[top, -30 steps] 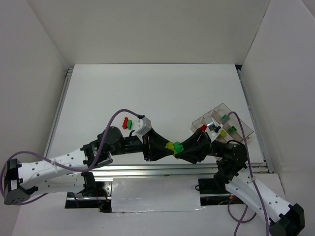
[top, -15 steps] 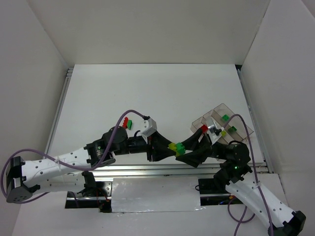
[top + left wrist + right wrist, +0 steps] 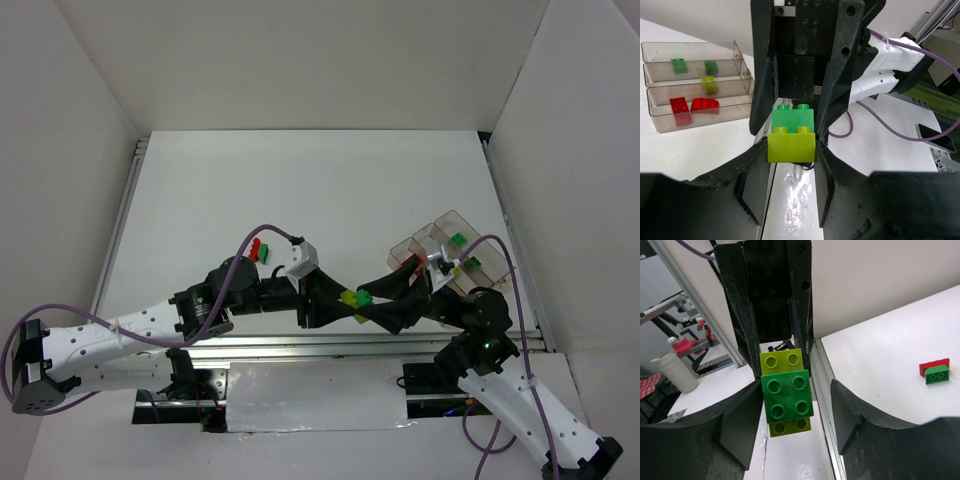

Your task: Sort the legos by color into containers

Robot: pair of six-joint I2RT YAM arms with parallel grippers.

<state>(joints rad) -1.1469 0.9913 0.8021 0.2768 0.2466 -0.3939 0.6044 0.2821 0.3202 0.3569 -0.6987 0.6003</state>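
A yellow-green lego (image 3: 791, 146) with a dark green lego (image 3: 792, 119) stuck on it hangs above the table's near edge, between both grippers (image 3: 356, 297). My left gripper (image 3: 791, 150) is shut on the yellow-green lego. My right gripper (image 3: 792, 407) faces it, fingers either side of the dark green lego (image 3: 786, 395); a gap shows at one finger (image 3: 847, 415), so it is open. The clear three-compartment tray (image 3: 462, 222) holds two green, one yellow-green and two red legos (image 3: 690, 105).
A red and green lego pair (image 3: 262, 250) lies on the table left of centre, and it also shows in the right wrist view (image 3: 935, 371). The metal rail (image 3: 330, 345) runs along the table's near edge below the grippers. White walls enclose the table.
The left arm has moved a little to the right with the stack. The right arm has shifted and its fingers now stand wider apart around the green lego.
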